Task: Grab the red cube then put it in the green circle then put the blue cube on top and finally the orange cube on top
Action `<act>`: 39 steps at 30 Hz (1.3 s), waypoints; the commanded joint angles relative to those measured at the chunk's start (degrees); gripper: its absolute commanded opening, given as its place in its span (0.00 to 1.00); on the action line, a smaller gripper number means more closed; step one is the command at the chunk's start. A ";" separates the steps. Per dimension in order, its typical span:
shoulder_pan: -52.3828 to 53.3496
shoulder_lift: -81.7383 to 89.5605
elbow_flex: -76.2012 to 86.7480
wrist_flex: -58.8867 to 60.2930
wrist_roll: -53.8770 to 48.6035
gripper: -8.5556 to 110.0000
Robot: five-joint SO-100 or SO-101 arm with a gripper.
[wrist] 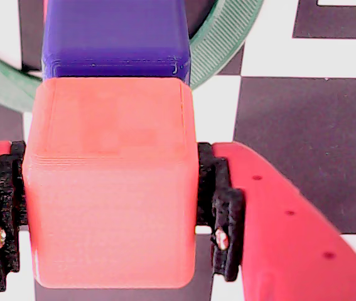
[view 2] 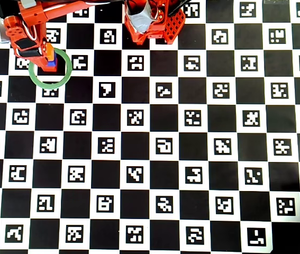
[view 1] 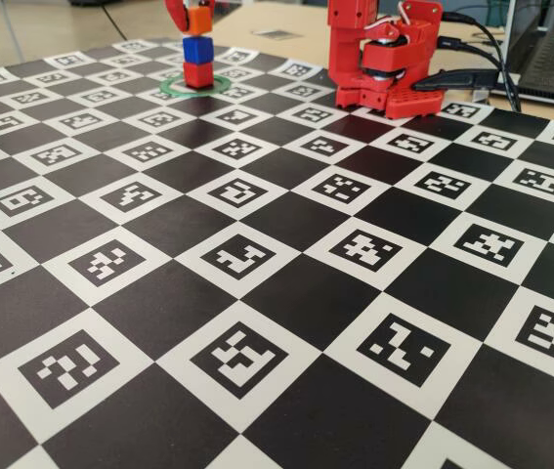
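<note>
A checkerboard mat (view 1: 286,293) printed with black squares and coded markers covers the table. Near the mat's far left corner in the fixed view lies the green circle (view 1: 174,88), a thin flat ring. Inside it stands a small tower: the red cube (view 1: 197,73) at the bottom, the blue cube (view 1: 196,49) on top of it, and the orange cube (view 1: 200,20) on top of the blue.

The gripper (wrist: 112,213) is clamped on the orange cube. In the wrist view its black pads (wrist: 218,200) press against both sides of the cube, with red fingers outside them. Just past the orange cube in that view, one side of the blue cube shows, roughly lined up with it. The ring curves off on either side. Whether the orange cube rests fully on the blue one or hovers a hair above it cannot be told.

The overhead view shows the same stack inside the ring near the mat's top left corner, with the arm (view 2: 25,32) reaching over it from the base (view 2: 152,24) at the top edge.

This looks like the last step: seating the orange cube. The next move calls for parting the jaws gently and lifting straight up, without nudging the tall, narrow stack sideways.
</note>
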 commanded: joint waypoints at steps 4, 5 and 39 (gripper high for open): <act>-0.70 6.24 -0.09 0.97 0.09 0.06; -0.70 6.24 0.09 0.97 0.09 0.06; -0.53 6.15 -0.18 -2.11 1.32 0.06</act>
